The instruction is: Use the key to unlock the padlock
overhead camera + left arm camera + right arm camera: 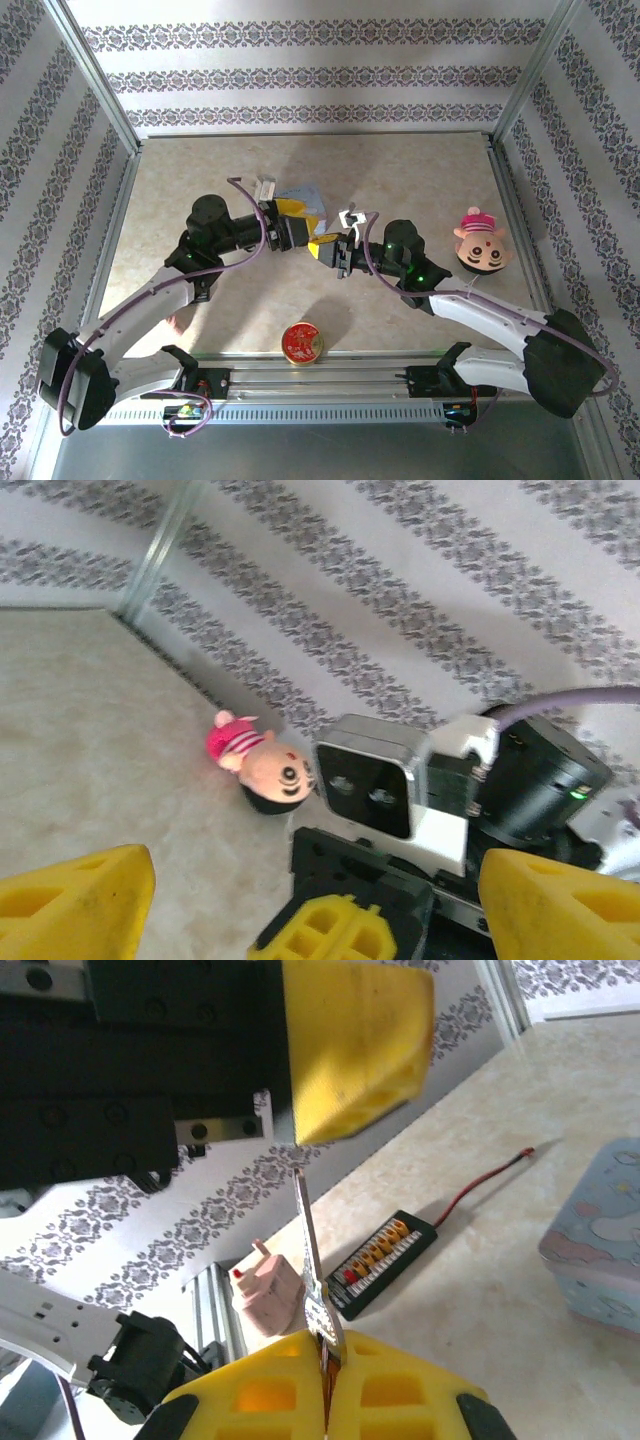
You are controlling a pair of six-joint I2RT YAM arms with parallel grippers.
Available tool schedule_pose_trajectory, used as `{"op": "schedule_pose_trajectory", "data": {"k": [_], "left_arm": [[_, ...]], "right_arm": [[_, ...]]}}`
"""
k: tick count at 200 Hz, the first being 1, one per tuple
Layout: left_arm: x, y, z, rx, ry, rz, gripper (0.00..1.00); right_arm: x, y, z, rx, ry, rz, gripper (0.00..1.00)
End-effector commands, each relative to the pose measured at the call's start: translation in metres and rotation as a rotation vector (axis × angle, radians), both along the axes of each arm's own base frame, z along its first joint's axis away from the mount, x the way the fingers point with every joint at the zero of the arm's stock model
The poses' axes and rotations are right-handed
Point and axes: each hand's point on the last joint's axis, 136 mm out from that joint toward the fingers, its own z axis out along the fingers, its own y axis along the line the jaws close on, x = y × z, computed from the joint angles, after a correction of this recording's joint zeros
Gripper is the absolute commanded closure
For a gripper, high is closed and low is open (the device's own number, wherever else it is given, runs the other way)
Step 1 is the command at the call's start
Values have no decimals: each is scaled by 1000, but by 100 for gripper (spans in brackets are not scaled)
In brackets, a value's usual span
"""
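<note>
One key [312,1250], seemingly within right claw [326,1352]

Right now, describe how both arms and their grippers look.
The left arm and right arm have white shells, black joints and a purple cable looping along each. The left gripper and right gripper have black bodies with chunky yellow fingers. A green light glows on the right arm.
</note>
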Motion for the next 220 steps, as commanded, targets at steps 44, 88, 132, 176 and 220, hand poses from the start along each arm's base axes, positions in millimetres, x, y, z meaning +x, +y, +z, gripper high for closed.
{"op": "schedule_pose_trajectory", "data": {"k": [44,88,132,176,220], "left_arm": [[-5,3,-33,212,167,-52,16],[-22,-9,-19,131,110,-192,25],[-28,-13,-21,116,122,-248,42],[-31,-15,-23,101,128,-279,61],[-29,-17,-26,106,128,-277,88]], "right_arm": [[-6,-14,14,-93,-22,-35,100],[-20,-8,21,-92,60,85,100],[-27,-6,29,-71,85,150,100],[-26,-4,27,-76,104,171,100],[-25,-2,26,-78,108,173,100]]}}
